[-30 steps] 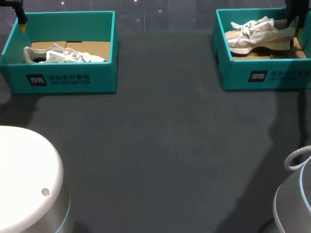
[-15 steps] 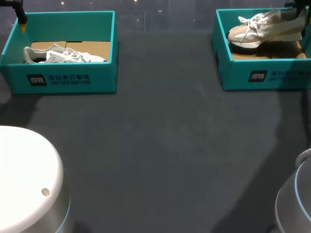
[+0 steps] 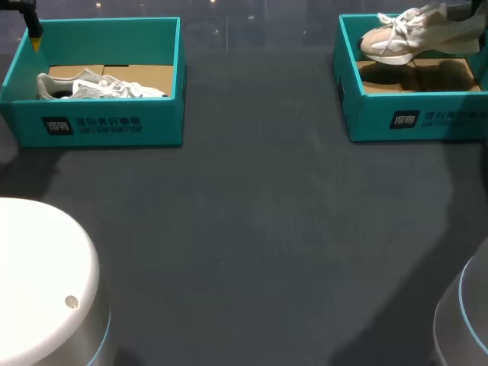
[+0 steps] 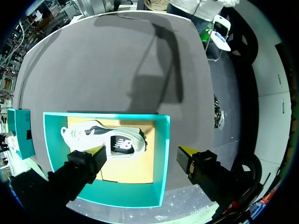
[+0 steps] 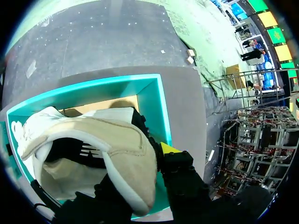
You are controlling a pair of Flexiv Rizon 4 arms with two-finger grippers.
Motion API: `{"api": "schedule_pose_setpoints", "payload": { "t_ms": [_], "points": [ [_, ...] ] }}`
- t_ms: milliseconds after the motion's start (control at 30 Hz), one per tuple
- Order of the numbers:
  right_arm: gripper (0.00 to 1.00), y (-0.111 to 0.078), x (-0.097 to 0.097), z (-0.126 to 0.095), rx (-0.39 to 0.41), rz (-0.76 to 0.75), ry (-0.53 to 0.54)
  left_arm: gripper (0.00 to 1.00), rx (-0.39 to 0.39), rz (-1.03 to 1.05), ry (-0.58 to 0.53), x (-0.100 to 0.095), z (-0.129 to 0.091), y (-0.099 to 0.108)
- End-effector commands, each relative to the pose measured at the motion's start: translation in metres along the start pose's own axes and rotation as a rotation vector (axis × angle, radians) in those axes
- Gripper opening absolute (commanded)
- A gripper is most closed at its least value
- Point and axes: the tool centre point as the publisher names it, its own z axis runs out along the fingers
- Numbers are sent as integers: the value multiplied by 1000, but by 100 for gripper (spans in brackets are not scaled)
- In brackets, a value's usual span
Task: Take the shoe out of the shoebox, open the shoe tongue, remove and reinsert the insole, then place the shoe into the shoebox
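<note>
A beige and white shoe hangs tilted above the right teal shoebox, its toe pointing left. My right gripper is shut on the shoe's heel, and only one yellow fingertip shows beside it. The cardboard floor of the box lies under the shoe. At the far left, my left gripper is open above the left wall of the left teal shoebox. A white and grey shoe lies on its side in that box, also seen as the shoe in the head view.
The two boxes stand at the table's far corners, the left box and the right one. Dark table surface stretches between and in front of them. My white rounded bases sit at the near left and near right.
My right gripper has lifted the beige shoe off the floor of the right box and carried it upward. The left arm and its box have not moved.
</note>
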Motion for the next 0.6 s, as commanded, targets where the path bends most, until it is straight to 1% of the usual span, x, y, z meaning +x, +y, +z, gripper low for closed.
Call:
{"api": "schedule_pose_setpoints", "payload": {
  "t_ms": [33,333,600],
  "points": [
    [0,0,-6,-20,5,-4,-11,100,-3,1,1,0,0,-1],
    [0,4,-14,-40,20,-30,-23,100,-3,1,1,0,0,-1],
    [0,-4,-16,-66,22,-42,-28,100,-3,1,1,0,0,-1]
  ]
}}
